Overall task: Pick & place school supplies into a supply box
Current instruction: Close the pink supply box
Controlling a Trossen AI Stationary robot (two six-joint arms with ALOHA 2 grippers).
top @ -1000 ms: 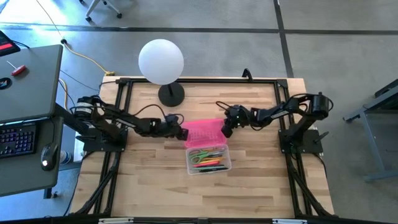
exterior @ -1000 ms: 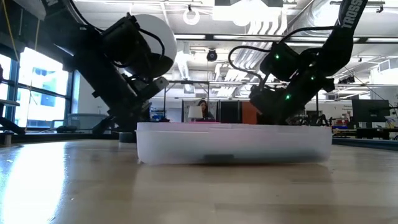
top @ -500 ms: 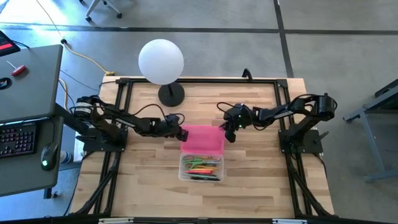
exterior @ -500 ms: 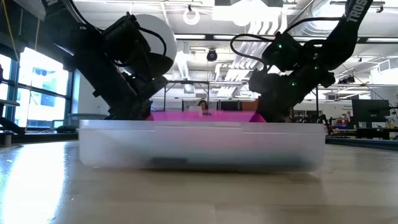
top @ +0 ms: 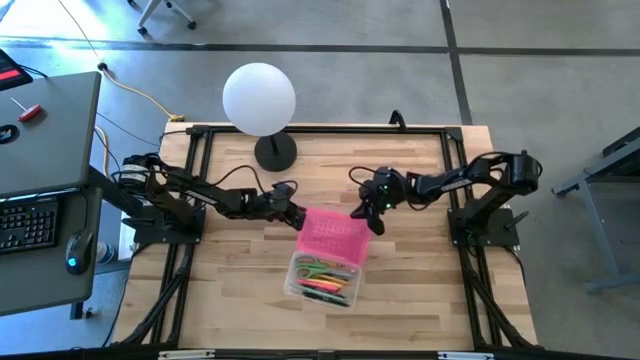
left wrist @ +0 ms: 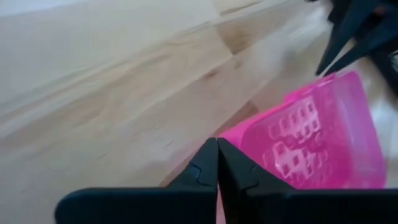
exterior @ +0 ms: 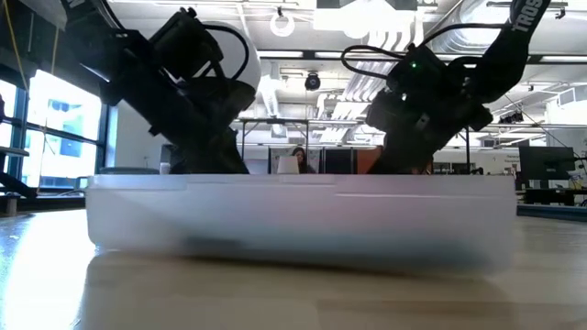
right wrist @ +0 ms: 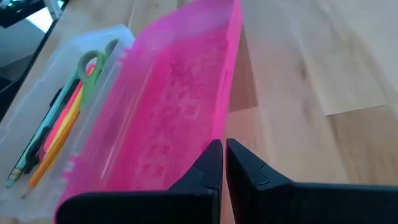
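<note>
Both my hands at the pink lid [top: 335, 236].
Left hand [top: 297, 218] and right hand [top: 362, 218], fingers pressed together, flank it; pens [top: 322, 281] lie in the box [top: 322, 277].

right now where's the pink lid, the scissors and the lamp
pink lid [top: 334, 235], high view, middle of its top face
scissors [right wrist: 93, 63], right wrist view, green handle loop inside the box
lamp [top: 259, 98], high view, centre of the white globe

Supply box [top: 322, 280]: clear plastic, with bright pink lid [top: 333, 237] bearing a moulded grid pattern. Contents: green-handled scissors [right wrist: 92, 65], orange and yellow pencils [right wrist: 57, 134]. Lamp globe [top: 259, 98] was white.
</note>
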